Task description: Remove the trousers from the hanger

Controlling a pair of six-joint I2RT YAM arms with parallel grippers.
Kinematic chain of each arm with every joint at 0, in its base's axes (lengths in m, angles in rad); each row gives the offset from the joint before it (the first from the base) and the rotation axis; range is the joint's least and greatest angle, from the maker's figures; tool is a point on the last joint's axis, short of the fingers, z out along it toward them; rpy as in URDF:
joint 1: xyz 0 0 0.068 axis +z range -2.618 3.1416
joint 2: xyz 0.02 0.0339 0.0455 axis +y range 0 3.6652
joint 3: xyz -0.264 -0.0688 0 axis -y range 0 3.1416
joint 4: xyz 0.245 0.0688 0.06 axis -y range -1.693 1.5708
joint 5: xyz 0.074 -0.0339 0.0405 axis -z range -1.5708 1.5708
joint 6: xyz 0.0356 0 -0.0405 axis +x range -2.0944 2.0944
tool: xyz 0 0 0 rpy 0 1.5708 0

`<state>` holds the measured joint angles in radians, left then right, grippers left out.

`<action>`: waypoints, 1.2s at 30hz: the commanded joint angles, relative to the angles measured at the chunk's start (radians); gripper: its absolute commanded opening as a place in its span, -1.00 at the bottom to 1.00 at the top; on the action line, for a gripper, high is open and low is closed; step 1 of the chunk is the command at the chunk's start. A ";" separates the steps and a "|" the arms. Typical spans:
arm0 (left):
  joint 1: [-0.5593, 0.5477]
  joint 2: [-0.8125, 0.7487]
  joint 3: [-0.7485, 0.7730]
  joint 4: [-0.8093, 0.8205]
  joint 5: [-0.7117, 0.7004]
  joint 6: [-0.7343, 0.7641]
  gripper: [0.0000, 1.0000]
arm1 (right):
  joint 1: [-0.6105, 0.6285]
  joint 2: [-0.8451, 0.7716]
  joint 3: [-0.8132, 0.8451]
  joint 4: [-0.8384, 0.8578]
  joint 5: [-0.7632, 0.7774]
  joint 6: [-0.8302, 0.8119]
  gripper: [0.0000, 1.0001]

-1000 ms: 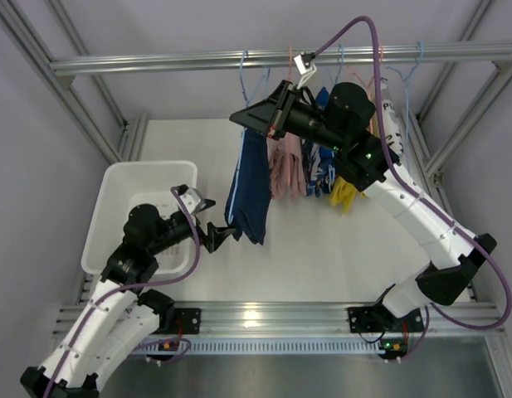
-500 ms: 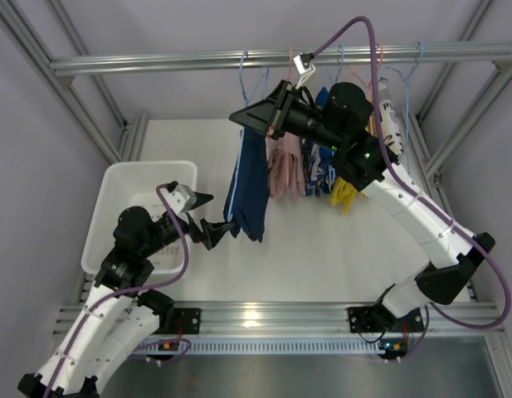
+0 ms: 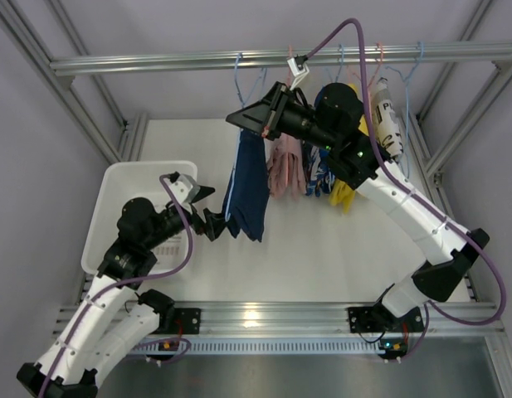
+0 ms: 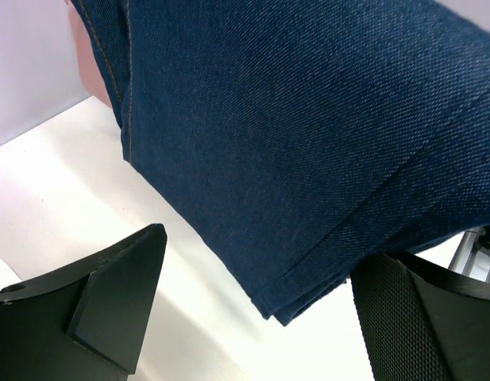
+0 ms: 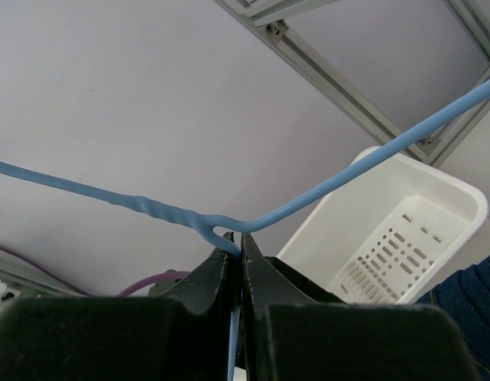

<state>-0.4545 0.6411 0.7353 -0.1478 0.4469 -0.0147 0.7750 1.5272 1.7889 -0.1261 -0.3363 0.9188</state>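
With the right tool [image 5: 241, 255] pinching the hanger [image 5: 332, 194], the left tool [image 3: 212, 211] is gaping round the navy trousers' [image 3: 249, 186] seven o'clock hem and should be biting deep.

2 trousers hang, navy pair [image 3: 249, 186] and pink pair [image 3: 282, 170], with 3 other garments [image 3: 319, 176] [image 3: 345, 197] and 1 bin [image 3: 114, 176].

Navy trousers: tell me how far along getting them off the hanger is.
Done: the right gripper is shut on the blue hanger at its neck. In hand: the left gripper is open around the navy trousers at the lower hem, not closed on it. Left: grip, pull them off.
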 commanded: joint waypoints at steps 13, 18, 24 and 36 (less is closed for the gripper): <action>-0.010 -0.070 0.012 -0.012 0.056 0.062 0.94 | 0.007 0.005 0.090 0.103 0.016 0.008 -1.00; -0.010 -0.040 0.016 0.014 0.009 0.058 0.93 | 0.012 0.007 0.096 0.102 0.013 0.015 -1.00; -0.016 0.002 0.023 0.054 -0.069 0.059 0.86 | 0.015 0.007 0.093 0.100 0.010 0.018 -1.00; -0.021 0.005 0.006 0.139 -0.149 -0.020 0.50 | 0.015 -0.006 0.060 0.102 0.002 0.028 -1.00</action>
<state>-0.4732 0.6502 0.7349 -0.1120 0.3214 0.0154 0.7769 1.5478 1.8030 -0.1265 -0.3286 0.9211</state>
